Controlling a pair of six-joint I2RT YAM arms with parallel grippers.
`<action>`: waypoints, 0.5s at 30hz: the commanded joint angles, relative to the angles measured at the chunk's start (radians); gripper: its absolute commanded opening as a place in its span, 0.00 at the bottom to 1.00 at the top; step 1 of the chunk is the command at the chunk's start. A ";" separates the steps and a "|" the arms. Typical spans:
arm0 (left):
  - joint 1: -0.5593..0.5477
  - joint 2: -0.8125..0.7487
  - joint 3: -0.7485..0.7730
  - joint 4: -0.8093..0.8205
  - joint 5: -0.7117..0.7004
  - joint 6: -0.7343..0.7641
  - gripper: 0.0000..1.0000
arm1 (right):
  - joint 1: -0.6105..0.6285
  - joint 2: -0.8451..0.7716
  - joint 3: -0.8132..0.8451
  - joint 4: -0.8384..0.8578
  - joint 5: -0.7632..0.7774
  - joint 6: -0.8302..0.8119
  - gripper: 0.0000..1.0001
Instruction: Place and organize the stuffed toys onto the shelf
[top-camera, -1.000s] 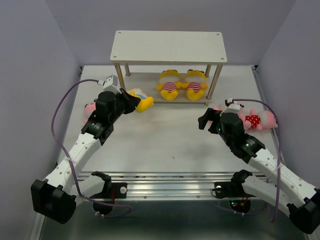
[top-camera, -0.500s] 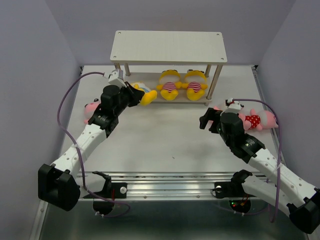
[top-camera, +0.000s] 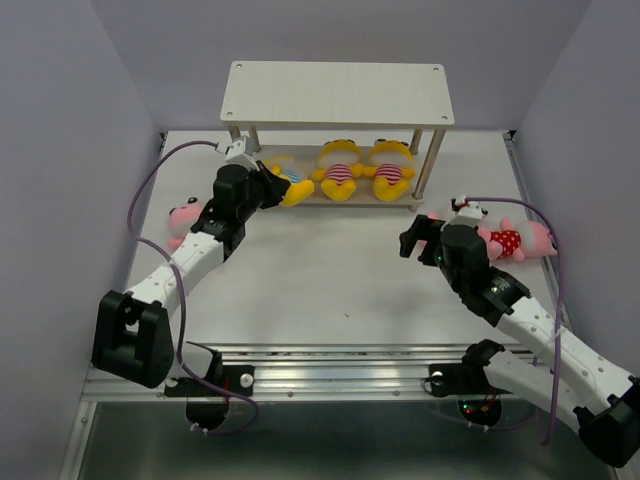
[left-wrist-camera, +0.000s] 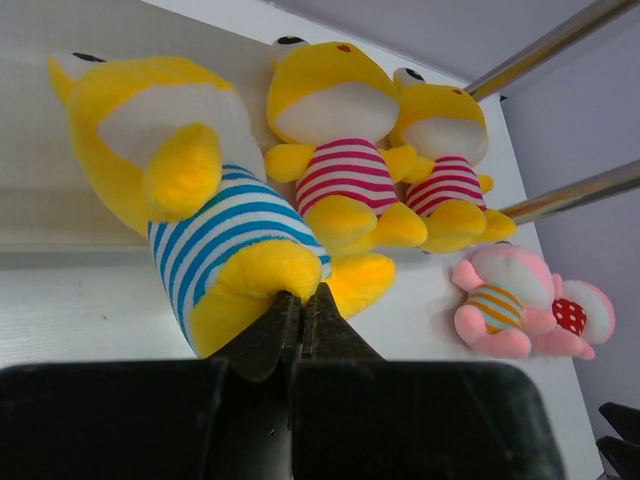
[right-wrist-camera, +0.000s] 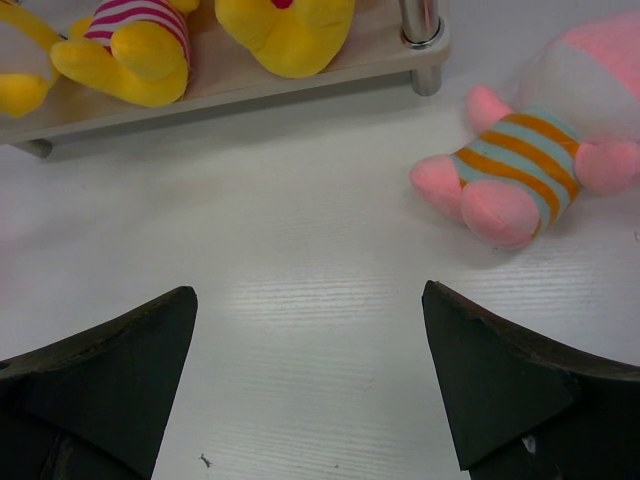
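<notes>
Lone pink toy (top-camera: 183, 215) lies on the table far left. Left gripper (left-wrist-camera: 300, 310), pinching the blue-striped toy (left-wrist-camera: 215, 230) by its foot, has pushed fwd in the last sec. The toy's now mostly on the shelf (top-camera: 337, 95) bottom tier, left slot, beside the 2 pink-striped toys (top-camera: 340, 172). Prob ready to release. Right gripper (right-wrist-camera: 310, 300) is spread wide, pink pair (top-camera: 510, 240) just beside it.

This is a robotics lab test cell: plain lavender walls (top-camera: 60, 150) box in a white counter (top-camera: 330, 290). Two white-and-black robot arms (top-camera: 190, 265) are bolted to an aluminium rail (top-camera: 340, 368) at its near edge. Purple cables (top-camera: 133, 205) loop loosely beside them.
</notes>
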 joint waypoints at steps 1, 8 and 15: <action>0.027 0.016 0.038 0.107 0.016 0.025 0.00 | 0.008 -0.002 0.039 0.046 0.016 -0.019 1.00; 0.046 0.074 0.033 0.125 0.007 0.001 0.00 | 0.008 0.002 0.041 0.049 0.016 -0.019 1.00; 0.047 0.147 0.040 0.157 -0.002 -0.022 0.00 | 0.008 -0.001 0.038 0.055 0.025 -0.021 1.00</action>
